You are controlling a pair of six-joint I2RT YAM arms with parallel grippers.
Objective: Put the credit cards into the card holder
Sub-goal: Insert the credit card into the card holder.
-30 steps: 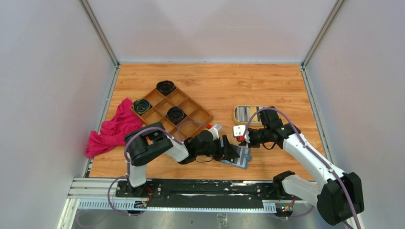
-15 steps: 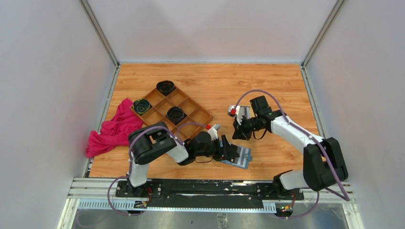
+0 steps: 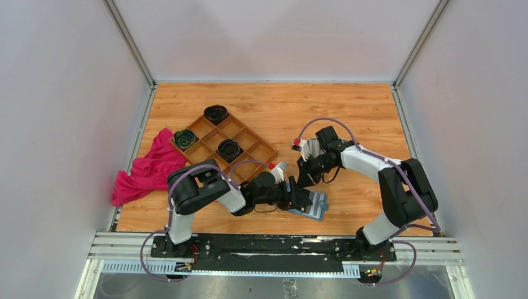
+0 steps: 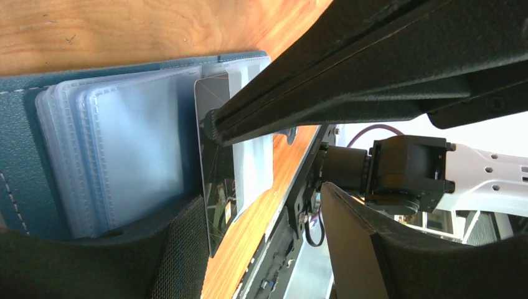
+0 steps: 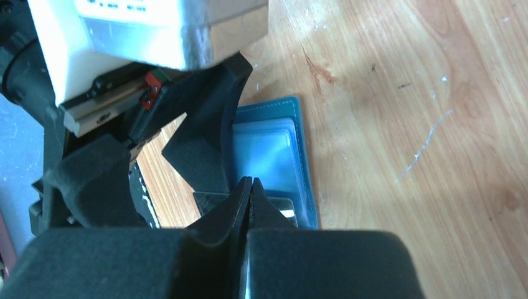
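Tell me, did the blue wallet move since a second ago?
No. The card holder lies in the same spot, just as far from the wooden tray as before.

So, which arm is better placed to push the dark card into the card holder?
Right. The right gripper, shut, has its tips against the dark card at the open card holder; the left gripper is open over that holder.
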